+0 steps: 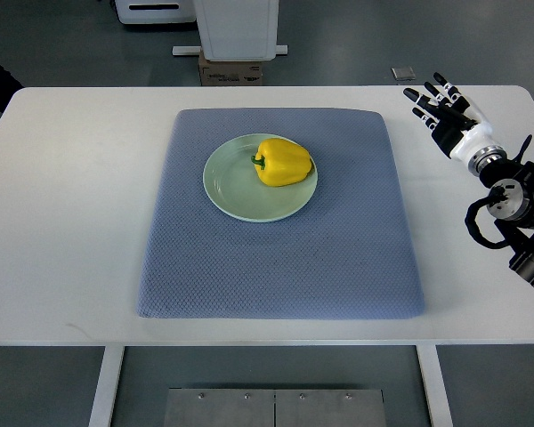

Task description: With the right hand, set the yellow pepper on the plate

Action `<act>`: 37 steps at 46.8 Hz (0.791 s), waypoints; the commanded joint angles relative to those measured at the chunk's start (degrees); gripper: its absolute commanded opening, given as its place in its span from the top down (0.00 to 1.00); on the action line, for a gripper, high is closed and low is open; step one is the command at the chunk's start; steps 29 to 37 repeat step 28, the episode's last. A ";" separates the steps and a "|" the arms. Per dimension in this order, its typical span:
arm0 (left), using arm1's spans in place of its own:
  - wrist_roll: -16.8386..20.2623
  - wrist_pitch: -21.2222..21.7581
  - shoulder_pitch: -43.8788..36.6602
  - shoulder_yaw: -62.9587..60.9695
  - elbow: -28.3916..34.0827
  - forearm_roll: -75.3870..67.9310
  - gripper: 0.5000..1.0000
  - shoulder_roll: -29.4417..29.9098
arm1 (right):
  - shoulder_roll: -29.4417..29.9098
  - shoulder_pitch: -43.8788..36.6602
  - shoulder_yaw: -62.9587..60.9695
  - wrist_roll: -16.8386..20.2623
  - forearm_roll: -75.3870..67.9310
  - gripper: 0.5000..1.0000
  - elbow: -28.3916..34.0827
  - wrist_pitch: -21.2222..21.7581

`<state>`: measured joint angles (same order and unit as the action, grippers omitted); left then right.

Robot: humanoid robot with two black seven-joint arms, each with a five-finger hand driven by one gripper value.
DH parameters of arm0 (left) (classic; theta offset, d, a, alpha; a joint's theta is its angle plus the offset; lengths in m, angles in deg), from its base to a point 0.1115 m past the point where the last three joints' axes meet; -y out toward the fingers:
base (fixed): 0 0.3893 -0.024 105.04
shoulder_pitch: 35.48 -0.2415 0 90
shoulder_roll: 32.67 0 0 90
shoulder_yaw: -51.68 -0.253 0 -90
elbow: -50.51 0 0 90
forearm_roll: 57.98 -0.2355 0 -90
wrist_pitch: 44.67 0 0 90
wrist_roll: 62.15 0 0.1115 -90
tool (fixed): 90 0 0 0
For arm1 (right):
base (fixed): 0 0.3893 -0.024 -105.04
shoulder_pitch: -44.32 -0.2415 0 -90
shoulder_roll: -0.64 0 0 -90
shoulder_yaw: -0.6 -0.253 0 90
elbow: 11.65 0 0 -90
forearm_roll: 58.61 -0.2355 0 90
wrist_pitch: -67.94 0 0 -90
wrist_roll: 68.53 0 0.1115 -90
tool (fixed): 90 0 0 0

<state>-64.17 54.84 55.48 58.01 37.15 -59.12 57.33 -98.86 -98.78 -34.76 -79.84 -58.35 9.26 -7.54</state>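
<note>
A yellow pepper [283,162] with a green stem lies on its side on the pale green plate [236,191], toward the plate's right part. The plate rests on a blue-grey mat [280,267] in the middle of the white table [71,222]. My right hand [438,102] hovers over the table's far right, well clear of the mat, fingers spread and holding nothing. Its arm enters from the right edge. No left arm shows.
A white machine base and a cardboard box [231,69] stand beyond the table's far edge. A small grey object [403,73] lies on the floor near the far right corner.
</note>
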 commanded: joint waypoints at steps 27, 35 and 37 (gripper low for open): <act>-0.01 -0.01 0.00 0.00 0.00 0.00 0.00 0.00 | 0.01 1.77 0.21 2.44 0.01 0.00 -0.70 -0.19; -0.01 -0.01 0.00 0.00 0.00 0.00 0.00 0.00 | 0.01 1.77 0.21 2.43 0.01 0.00 -0.70 -0.19; -0.01 -0.01 0.00 0.00 0.00 0.00 0.00 0.00 | 0.01 1.77 0.21 2.43 0.01 0.00 -0.70 -0.19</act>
